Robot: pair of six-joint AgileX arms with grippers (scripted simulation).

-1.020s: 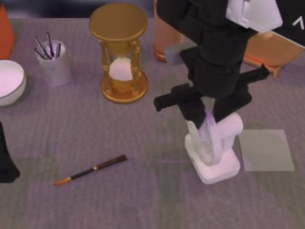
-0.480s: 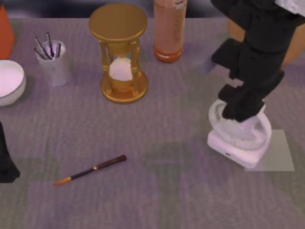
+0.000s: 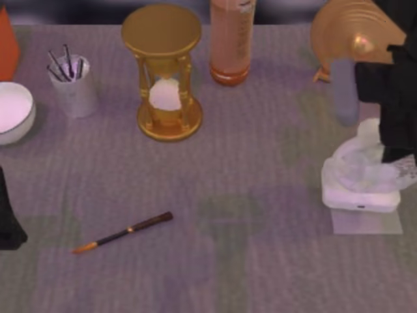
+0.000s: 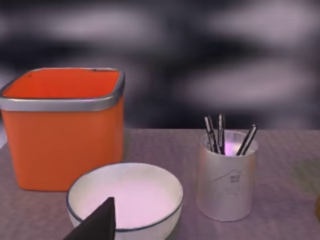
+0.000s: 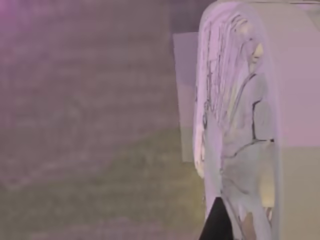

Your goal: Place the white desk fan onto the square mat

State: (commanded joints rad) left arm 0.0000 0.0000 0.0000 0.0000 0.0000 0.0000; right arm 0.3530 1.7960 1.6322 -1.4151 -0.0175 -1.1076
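The white desk fan (image 3: 360, 177) is tilted at the table's right side, its rounded base (image 3: 360, 197) over the far part of the square mat (image 3: 368, 222). Only the mat's near strip shows, and I cannot tell whether the base touches it. My right gripper (image 3: 393, 153) comes in from the right edge, shut on the fan's upper part. In the right wrist view the grille (image 5: 235, 125) fills the right part of the frame beside one black fingertip (image 5: 217, 222), with the mat (image 5: 185, 75) behind it. My left gripper (image 3: 6, 222) is parked at the left edge, open.
A golden hourglass (image 3: 163, 78), a white pen cup (image 3: 73, 88) and a white bowl (image 3: 10, 111) stand at the back left. An orange bottle (image 3: 230, 42) and a golden round object (image 3: 355, 32) stand at the back. A paintbrush (image 3: 124, 233) lies front left, and an orange bin (image 4: 65, 125) stands in the back left corner.
My right gripper has carried the fan rightward from the table's middle right until its base overlaps the mat. The arm has swung right, uncovering the bottle and the golden object. The left arm is still.
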